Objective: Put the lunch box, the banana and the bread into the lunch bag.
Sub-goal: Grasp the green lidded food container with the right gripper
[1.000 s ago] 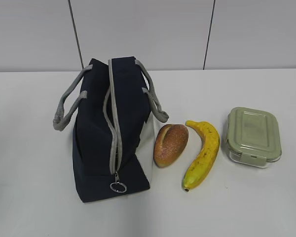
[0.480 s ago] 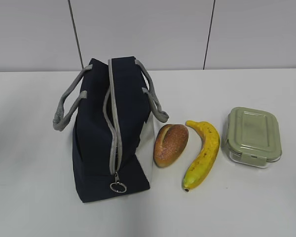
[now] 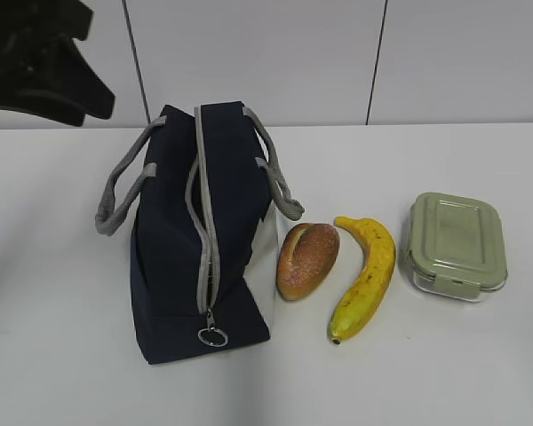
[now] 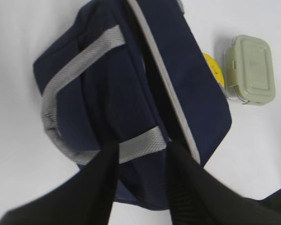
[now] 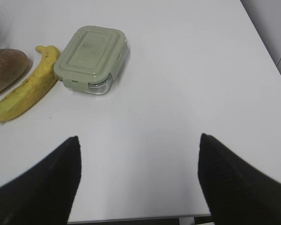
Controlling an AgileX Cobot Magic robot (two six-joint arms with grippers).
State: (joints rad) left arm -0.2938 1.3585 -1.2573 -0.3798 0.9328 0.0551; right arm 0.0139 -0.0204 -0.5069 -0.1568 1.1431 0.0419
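Lunch bag [image 3: 200, 240] sits left of table [image 3: 480, 373] centre, zipper running far-to-near and already open; left gripper [image 4: 141, 154] hovers right above it, jaws partly apart, empty, so it's the nearer arm. Banana [image 3: 366, 275], lunch box [image 3: 456, 245] and bread [image 3: 306, 259] lie in a row to the bag's right, bread just beside it; right gripper [image 5: 138, 180] is wide apart, empty, over bare table toward the near right edge.

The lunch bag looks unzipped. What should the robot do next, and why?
Probably bring the left gripper to the bag's far left upper edge and hold it open. The lunch bag looks open along its zipper, while the bread, banana and lunch box all sit outside on the table, untouched.
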